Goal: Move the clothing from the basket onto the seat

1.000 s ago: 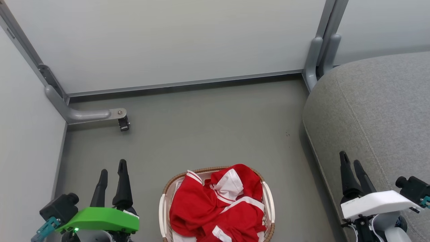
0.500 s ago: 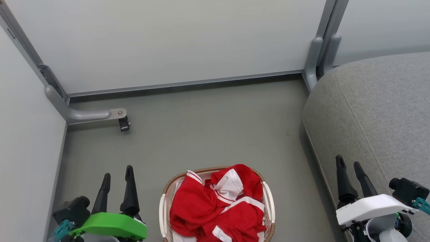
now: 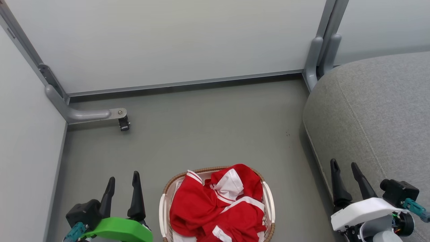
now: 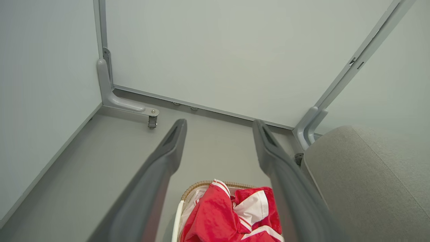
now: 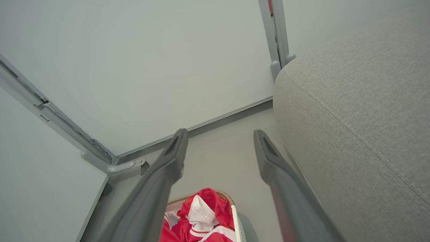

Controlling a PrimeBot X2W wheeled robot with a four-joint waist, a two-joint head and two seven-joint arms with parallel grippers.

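A red garment with white stripes (image 3: 218, 205) lies crumpled in the white basket with a brown woven rim (image 3: 162, 205) on the floor at the bottom centre. The red clothing (image 4: 231, 218) and the basket rim (image 4: 201, 184) appear again low in the left wrist view, as do the clothing (image 5: 201, 215) and the rim (image 5: 225, 195) in the right wrist view. The grey seat (image 3: 376, 111) fills the right side. My left gripper (image 3: 123, 178) stands open left of the basket, holding nothing. My right gripper (image 3: 344, 164) is open at the seat's front edge.
Pale partition walls close off the back and left. A grey metal foot bracket (image 3: 90, 115) juts onto the floor at the back left, and a grey post (image 3: 319, 57) stands at the seat's far corner. Grey floor (image 3: 208, 127) lies beyond the basket.
Both grippers have drawn back toward the bottom of the head view. The left one has also shifted right toward the basket, the right one slightly left. Basket and clothing are unmoved.
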